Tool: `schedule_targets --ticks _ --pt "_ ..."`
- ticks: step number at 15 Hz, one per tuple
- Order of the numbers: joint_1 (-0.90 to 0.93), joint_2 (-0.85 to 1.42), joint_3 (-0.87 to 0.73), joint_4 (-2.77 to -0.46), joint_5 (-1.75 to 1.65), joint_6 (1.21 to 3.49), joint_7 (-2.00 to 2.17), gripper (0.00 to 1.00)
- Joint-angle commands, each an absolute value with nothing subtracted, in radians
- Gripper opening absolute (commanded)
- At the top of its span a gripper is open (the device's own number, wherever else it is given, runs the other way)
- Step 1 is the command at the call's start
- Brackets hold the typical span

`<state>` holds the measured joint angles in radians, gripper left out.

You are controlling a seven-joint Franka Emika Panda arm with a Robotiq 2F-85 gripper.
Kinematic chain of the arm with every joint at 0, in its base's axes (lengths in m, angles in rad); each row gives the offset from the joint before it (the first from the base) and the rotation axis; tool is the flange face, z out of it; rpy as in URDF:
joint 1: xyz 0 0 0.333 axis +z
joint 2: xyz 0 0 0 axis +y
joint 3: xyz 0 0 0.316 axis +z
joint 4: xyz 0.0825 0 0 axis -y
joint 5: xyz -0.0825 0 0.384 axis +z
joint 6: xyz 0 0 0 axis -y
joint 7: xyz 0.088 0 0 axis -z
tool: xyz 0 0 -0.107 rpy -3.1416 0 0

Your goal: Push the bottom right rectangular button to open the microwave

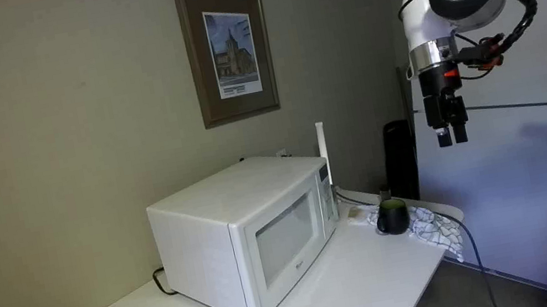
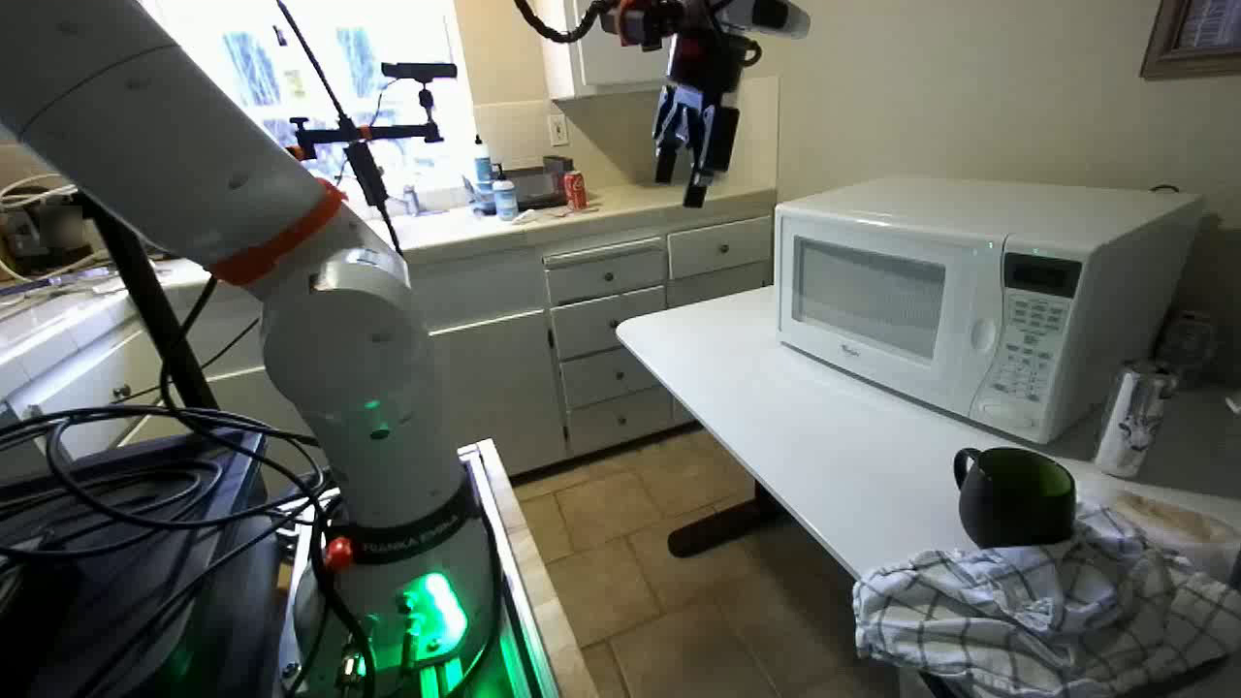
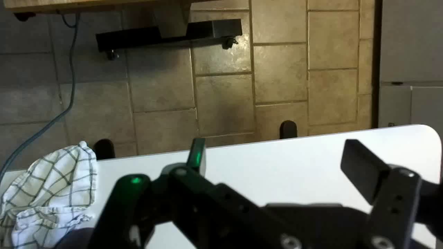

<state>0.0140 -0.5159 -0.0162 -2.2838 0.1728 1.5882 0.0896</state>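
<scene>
In an exterior view, shows the microwave (image 1: 243, 237) shut, well left of the tool (image 1: 452, 136), across open room. In an exterior view, has the button (image 2: 1008, 414) untouched, below and right of the tool; seems to leave reaching, pushing, opening undone. In the wrist view, shows the tool spread, gripping nothing, with the edge of the table (image 3: 277, 169) behind.

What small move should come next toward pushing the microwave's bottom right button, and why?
I would probably close the hand: its fingers stand wide apart in the wrist view, and brought together they should give one firmer tip for pressing. The microwave door looks shut, and the hand hangs clear of the bottom right button, so closing now seems safe.
</scene>
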Motion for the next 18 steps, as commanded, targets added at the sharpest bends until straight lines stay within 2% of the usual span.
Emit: schedule_targets --ticks 1,6,11,18 --pt "0.002 -0.515 -0.007 -2.281 0.176 1.585 0.085 1.00" --pt "0.002 -0.515 -0.007 -2.281 0.176 1.585 0.085 1.00" --pt "-0.011 -0.520 -0.012 -2.364 0.008 1.922 -0.065 1.00" --pt "-0.044 -0.339 -0.073 -2.452 -0.005 2.323 -0.083 1.00"
